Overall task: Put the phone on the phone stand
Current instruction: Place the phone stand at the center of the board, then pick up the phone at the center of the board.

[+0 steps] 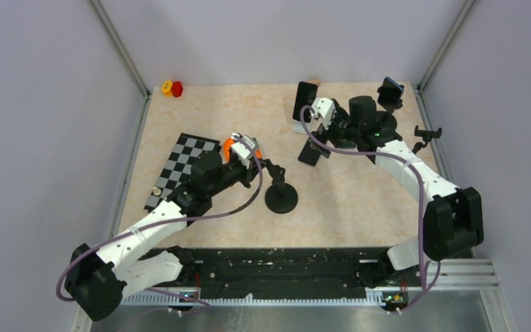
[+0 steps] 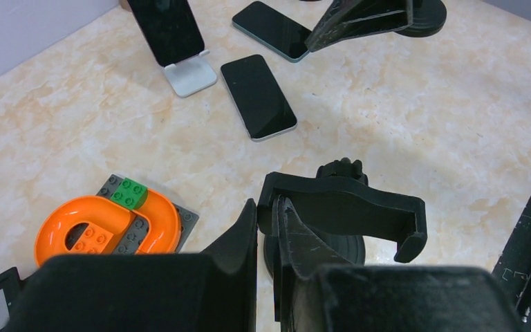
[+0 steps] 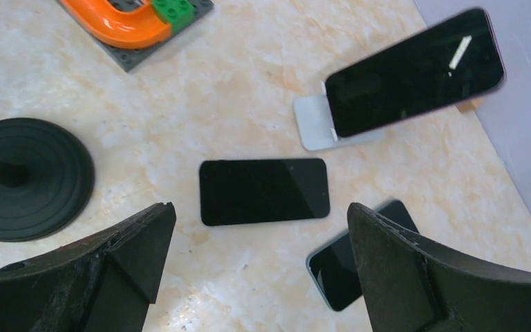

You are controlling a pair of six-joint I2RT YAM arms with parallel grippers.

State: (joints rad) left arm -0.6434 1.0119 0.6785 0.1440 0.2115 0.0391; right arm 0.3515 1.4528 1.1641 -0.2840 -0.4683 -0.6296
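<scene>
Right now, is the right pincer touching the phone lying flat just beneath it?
Apart. The right wrist view shows bare table between the phone and either finger of the open right pincer.

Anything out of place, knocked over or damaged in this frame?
Nothing damaged or spilled. A flat phone and a second flat phone lie loose on the table, angled differently; a third phone leans on the white stand. The black clamp stand is upright.

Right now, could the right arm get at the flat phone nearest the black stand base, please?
Probably yes: the right gripper hangs directly above that phone, jaws open wide to either side, with nothing between them. The other flat phone lies partly under one finger, so it could interfere.
</scene>
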